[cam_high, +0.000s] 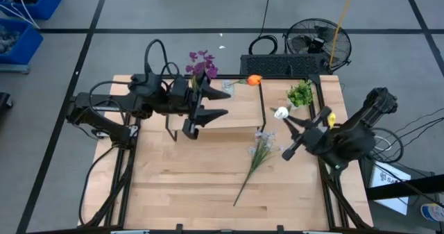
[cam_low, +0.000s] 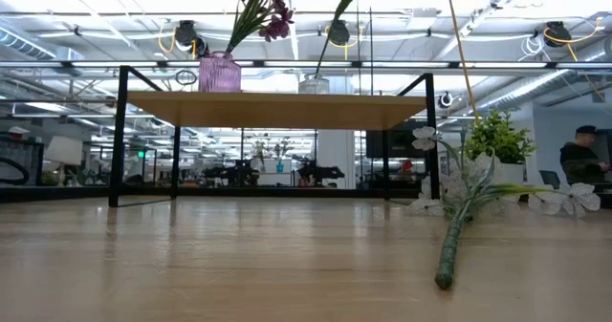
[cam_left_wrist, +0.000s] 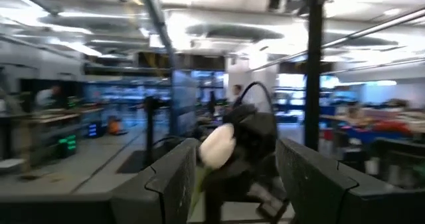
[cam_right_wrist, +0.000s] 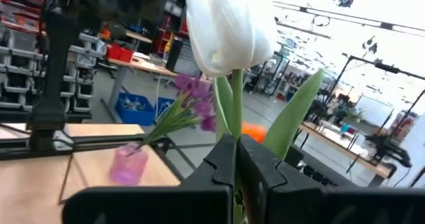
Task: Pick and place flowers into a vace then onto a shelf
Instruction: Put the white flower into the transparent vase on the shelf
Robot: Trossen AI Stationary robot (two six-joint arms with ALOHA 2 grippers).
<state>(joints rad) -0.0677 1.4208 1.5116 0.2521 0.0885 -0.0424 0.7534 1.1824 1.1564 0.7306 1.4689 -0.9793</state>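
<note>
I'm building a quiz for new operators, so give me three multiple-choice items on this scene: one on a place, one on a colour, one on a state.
1. Where does the pale spray flower lie?
A. On the bare table
B. In a vase
C. In the left gripper

2. What colour is the vase holding the purple flowers?
A. Blue
B. Pink
C. Black

3. What is the right gripper doing?
A. Open and empty
B. Shut on the white bud's stem
C. Shut on the potted plant

Answers:
1 A: the high view shows the spray flat on the table, in front of the shelf.
2 B: the low view shows a pink ribbed vase on the shelf.
3 B: the right wrist view shows its fingers closed on the green stem below the white bud.
</note>
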